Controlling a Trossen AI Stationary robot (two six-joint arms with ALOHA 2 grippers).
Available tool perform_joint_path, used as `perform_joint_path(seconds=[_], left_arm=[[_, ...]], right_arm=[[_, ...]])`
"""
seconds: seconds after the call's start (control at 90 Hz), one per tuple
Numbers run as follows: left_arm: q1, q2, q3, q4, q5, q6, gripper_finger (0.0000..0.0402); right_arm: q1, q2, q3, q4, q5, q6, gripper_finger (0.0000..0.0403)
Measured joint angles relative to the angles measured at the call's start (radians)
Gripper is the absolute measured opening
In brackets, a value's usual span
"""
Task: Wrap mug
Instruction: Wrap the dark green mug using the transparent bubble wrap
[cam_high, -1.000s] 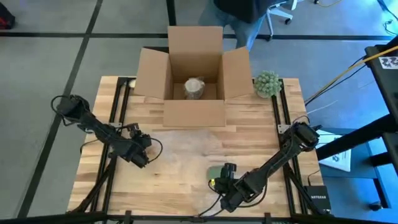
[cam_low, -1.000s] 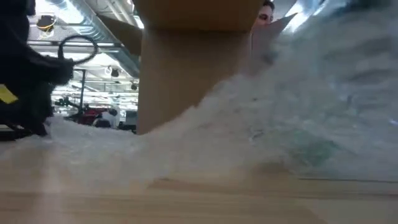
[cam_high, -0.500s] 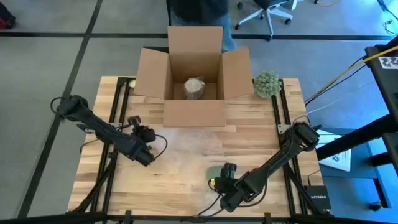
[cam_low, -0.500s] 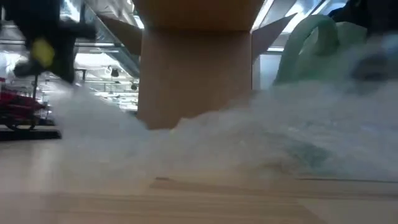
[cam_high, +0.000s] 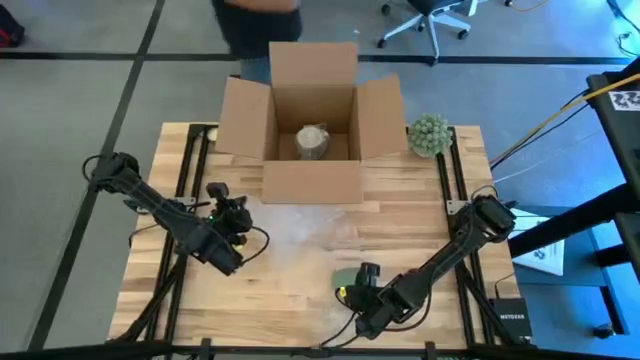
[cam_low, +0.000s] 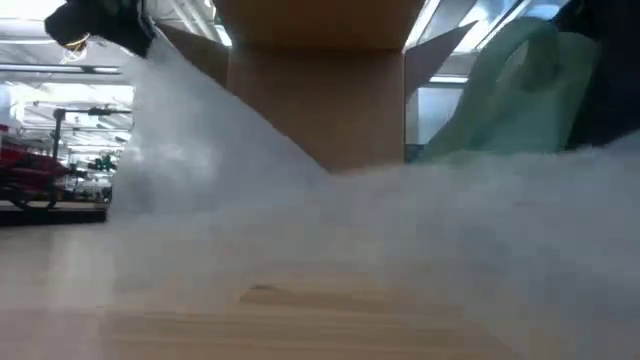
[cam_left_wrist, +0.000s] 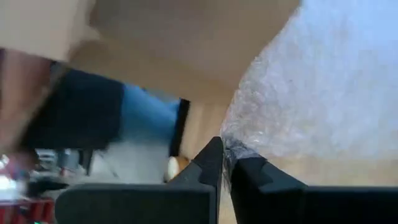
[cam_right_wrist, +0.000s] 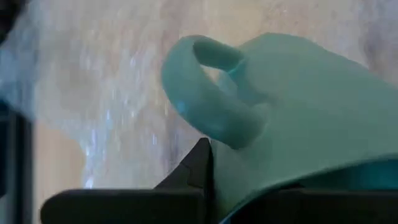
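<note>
A clear bubble wrap sheet (cam_high: 300, 238) lies spread on the table's middle. Its left edge rises to my left gripper (cam_high: 236, 214), which is shut on it above the table. A pale green mug (cam_high: 347, 277) sits on the wrap's near part, showing behind the wrap in the low view (cam_low: 520, 90). My right gripper (cam_high: 352, 290) is shut on the mug near the table's front edge. My left gripper pinches the bubble wrap's left edge (cam_left_wrist: 231, 147) between its two fingers. The wrap slopes down from the fingers (cam_low: 200, 130) to the table. My right gripper holds the mug by its wall beside the handle (cam_right_wrist: 211, 93). One finger (cam_right_wrist: 200, 165) shows outside the wall; the mug hides the other.
An open cardboard box (cam_high: 310, 110) stands at the table's far middle with a wrapped bundle (cam_high: 313, 141) inside. A green ball-shaped plant (cam_high: 430, 134) stands to its right. A person (cam_high: 255, 15) moves behind the box. Bare wood lies on the near left.
My left gripper has risen and gone a little toward the far edge, drawing the bubble wrap's left edge up off the table. The rest of the sheet stays down. My right gripper and the mug have kept still.
</note>
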Motion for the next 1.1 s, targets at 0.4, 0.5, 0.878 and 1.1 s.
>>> perform_joint_path(seconds=[0.4, 0.5, 0.878, 1.1], left_arm=[[0.065, -0.001, -0.050, 0.037, 0.037, 0.116, 0.0000], [0.061, 0.000, -0.078, 0.087, 0.086, 0.117, 0.0000], [0.071, 0.000, -0.083, 0.348, 0.270, 0.184, 0.0000], [0.079, 0.000, -0.032, 0.348, 0.347, 0.163, 0.0000]], right_arm=[[0.105, -0.113, -0.008, -0.394, -0.095, 0.298, 0.0005], [0.132, -0.114, -0.008, -0.522, -0.115, 0.374, 0.0005], [0.137, -0.115, -0.006, -0.444, 0.024, 0.427, 0.0005], [0.137, -0.116, -0.006, -0.258, 0.130, 0.397, 0.0005]])
